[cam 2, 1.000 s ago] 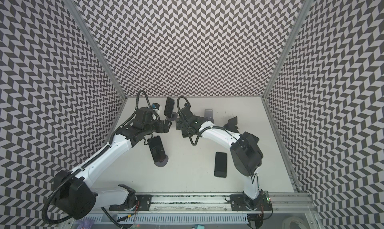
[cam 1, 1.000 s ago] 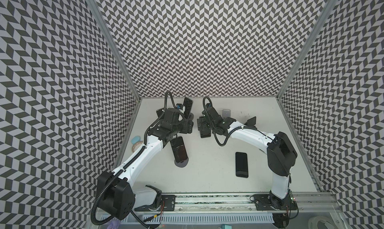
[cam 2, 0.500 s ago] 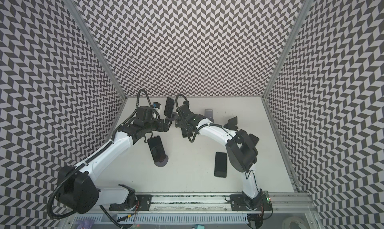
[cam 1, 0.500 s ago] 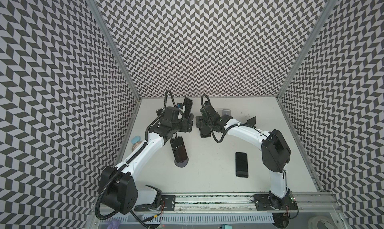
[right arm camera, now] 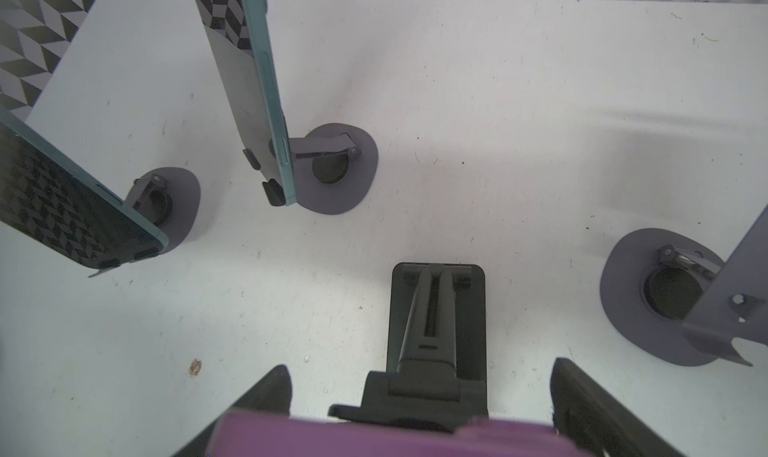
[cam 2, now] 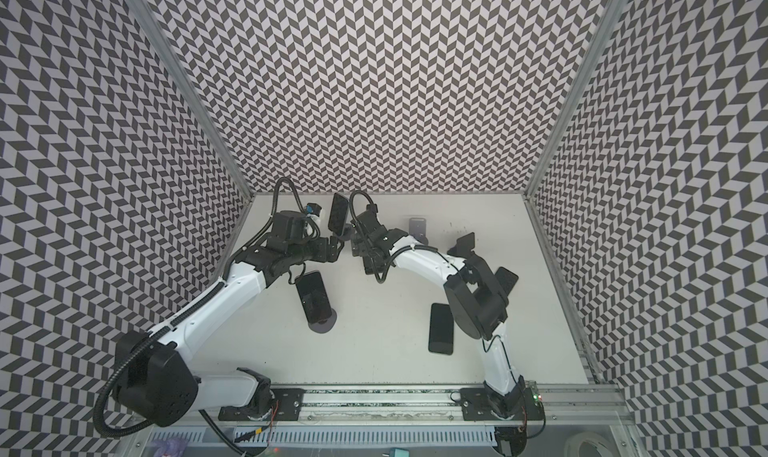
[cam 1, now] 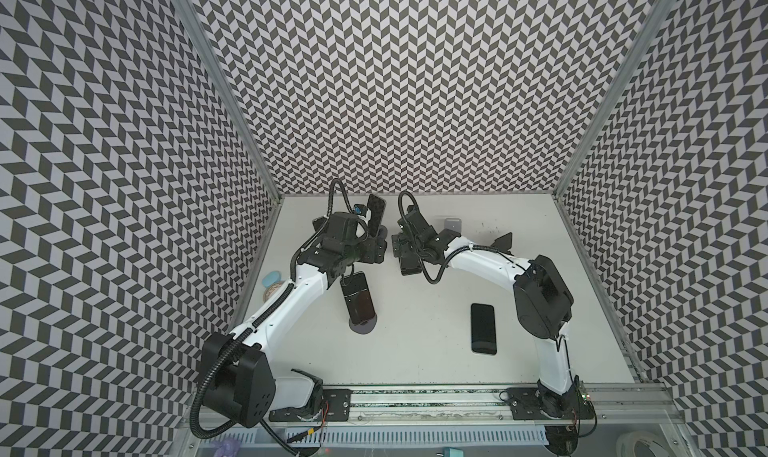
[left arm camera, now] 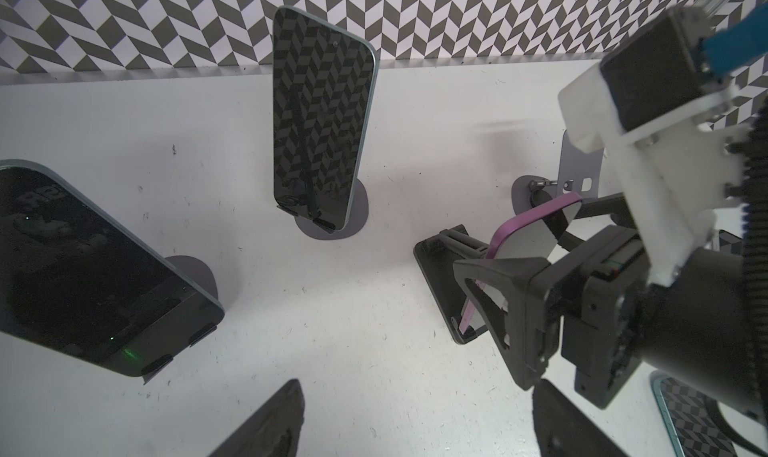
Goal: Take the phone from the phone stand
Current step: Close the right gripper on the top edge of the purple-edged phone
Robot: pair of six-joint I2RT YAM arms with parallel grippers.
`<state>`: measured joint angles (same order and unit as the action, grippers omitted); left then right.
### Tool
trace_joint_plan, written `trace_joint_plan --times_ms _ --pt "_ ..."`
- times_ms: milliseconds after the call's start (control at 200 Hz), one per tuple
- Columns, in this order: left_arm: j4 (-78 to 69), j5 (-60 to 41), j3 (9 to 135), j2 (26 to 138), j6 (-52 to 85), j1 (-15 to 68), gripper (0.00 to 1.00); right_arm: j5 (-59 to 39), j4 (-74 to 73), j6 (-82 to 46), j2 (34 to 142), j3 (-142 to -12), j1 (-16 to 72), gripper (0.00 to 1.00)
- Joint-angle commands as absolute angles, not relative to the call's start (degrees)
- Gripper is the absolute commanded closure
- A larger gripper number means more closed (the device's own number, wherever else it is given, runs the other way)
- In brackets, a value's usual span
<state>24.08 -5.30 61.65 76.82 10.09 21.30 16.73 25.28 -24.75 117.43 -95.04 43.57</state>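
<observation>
The purple-edged phone [left arm camera: 532, 239] leaned on the black stand [right arm camera: 436, 305] on the bench [right arm camera: 498, 102]. The right end effector [right arm camera: 419, 365] was spread astride its side edges, contact unclear; the left end effector [left arm camera: 417, 384] hung spread, empty. Rigid, slick and breakable, it likely wanted a firm pinch across those edges.

Two white arms reach toward the back of the table [cam 2: 374, 363], where the left gripper [cam 2: 333, 248] and right gripper [cam 2: 362, 254] sit close together, just in front of an upright phone [cam 2: 337, 214]. A leaning phone [cam 2: 312, 296] rests on a round-based stand [cam 2: 323, 325]. A flat phone [cam 2: 440, 328] lies beside the right arm.
</observation>
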Motion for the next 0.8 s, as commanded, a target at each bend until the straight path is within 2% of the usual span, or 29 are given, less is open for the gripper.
trace_joint_plan --times_ms 0,476,796 --pt "23.3 -6.38 63.02 76.71 9.83 20.91 0.14 18.0 24.08 -24.33 118.43 -96.57 43.33 0.06" --pt "23.03 -6.48 62.67 76.45 9.58 20.89 0.14 17.61 24.96 -24.39 120.04 -98.17 43.33 0.1" --pt "22.86 -6.28 62.75 76.69 9.4 20.84 0.14 17.41 25.49 -23.74 120.76 -99.22 43.33 0.16"
